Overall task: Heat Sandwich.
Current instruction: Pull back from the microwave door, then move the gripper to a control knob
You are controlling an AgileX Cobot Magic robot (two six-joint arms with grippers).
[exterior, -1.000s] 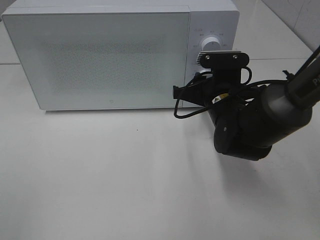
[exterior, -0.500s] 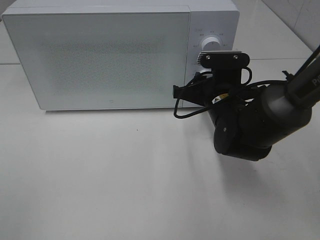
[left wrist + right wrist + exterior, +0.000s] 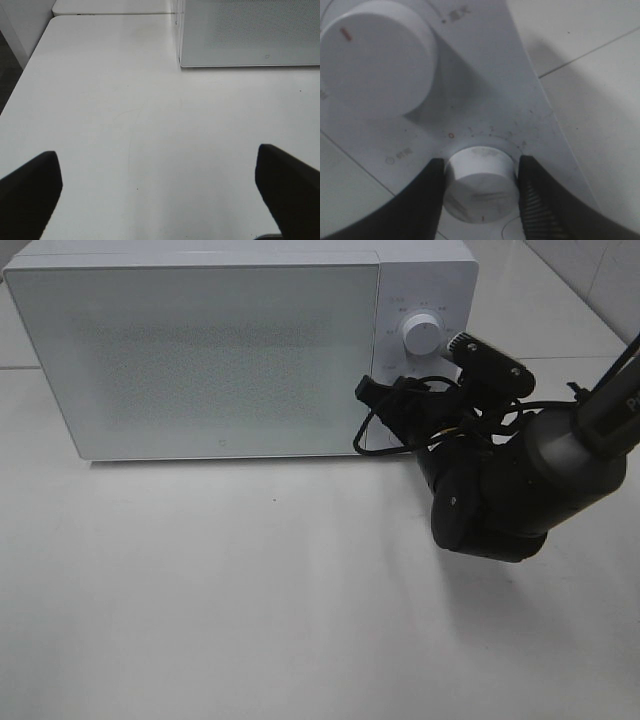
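Not seeing the sandwich anywhere; most likely sitting hidden behind the shut door (image 3: 200, 350) of the microwave (image 3: 425, 280); guessing at something soft and light, squashing easily, so better lifting from underneath than pinching the bread; squeezing the small lower knob (image 3: 479, 182) with the right gripper (image 3: 480, 169), one finger pressing on each side, near the big upper knob (image 3: 375, 60); hanging the left gripper (image 3: 156, 152) wide apart over the table (image 3: 150, 100), holding nothing; compared with a second ago, tipping the right wrist (image 3: 500, 490) over to one side, looking like turning the lower knob, and uncovering the upper knob in the high view.
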